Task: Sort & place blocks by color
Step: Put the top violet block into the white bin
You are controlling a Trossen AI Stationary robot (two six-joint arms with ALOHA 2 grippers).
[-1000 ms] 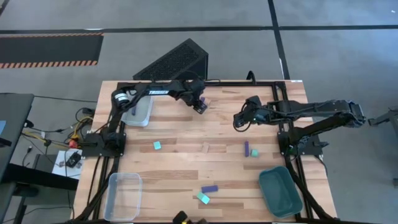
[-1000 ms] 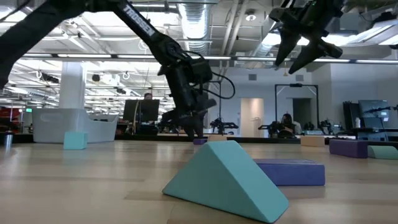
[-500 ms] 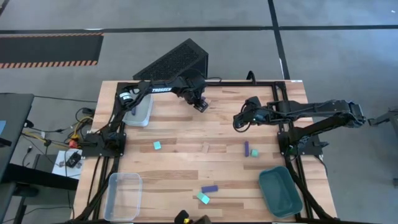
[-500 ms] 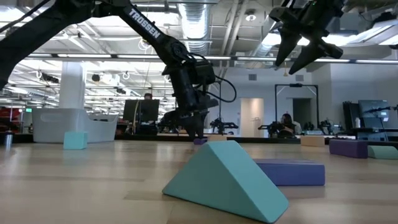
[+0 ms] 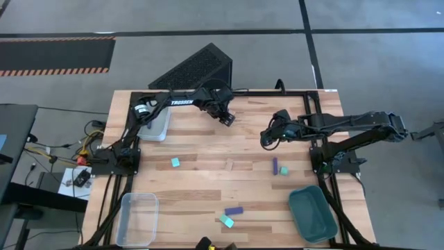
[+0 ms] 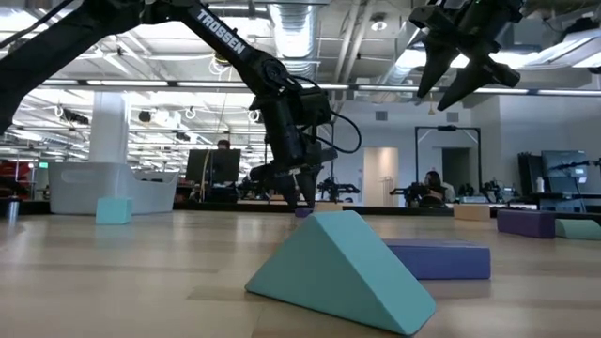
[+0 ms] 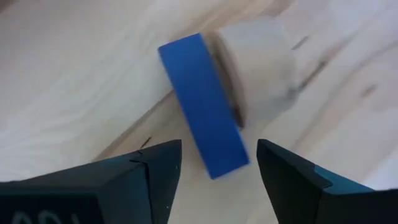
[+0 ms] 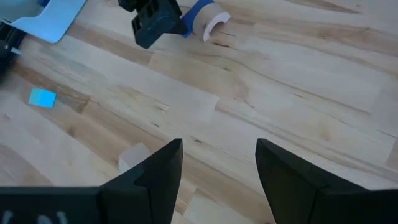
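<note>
My left gripper (image 5: 227,117) is open, low over the table's far middle. Its fingertips stand on either side of the near end of a dark blue bar (image 7: 202,106) without touching it. The bar lies on the wood with one long side against a pale tan arched piece (image 7: 261,68). My right gripper (image 5: 266,138) is open and empty, held high to the right of them. Its wrist view shows the bar (image 8: 196,12) and the arch (image 8: 214,25) beside the left gripper (image 8: 152,22). One purple block is in the far left bin; the other blocks lie loose on the table.
A teal cube (image 5: 175,162), a tan piece (image 5: 229,164), a purple bar (image 5: 275,165) beside a teal cube (image 5: 282,170), another purple bar (image 5: 234,210) and a teal wedge (image 5: 226,221) lie about. Clear bins (image 5: 154,122) (image 5: 137,217) stand at the left, and a dark teal tray (image 5: 312,212) at the near right.
My left gripper has gone a little toward the table's right edge, staying low over the blue bar and the tan arch. My right gripper has kept still.
</note>
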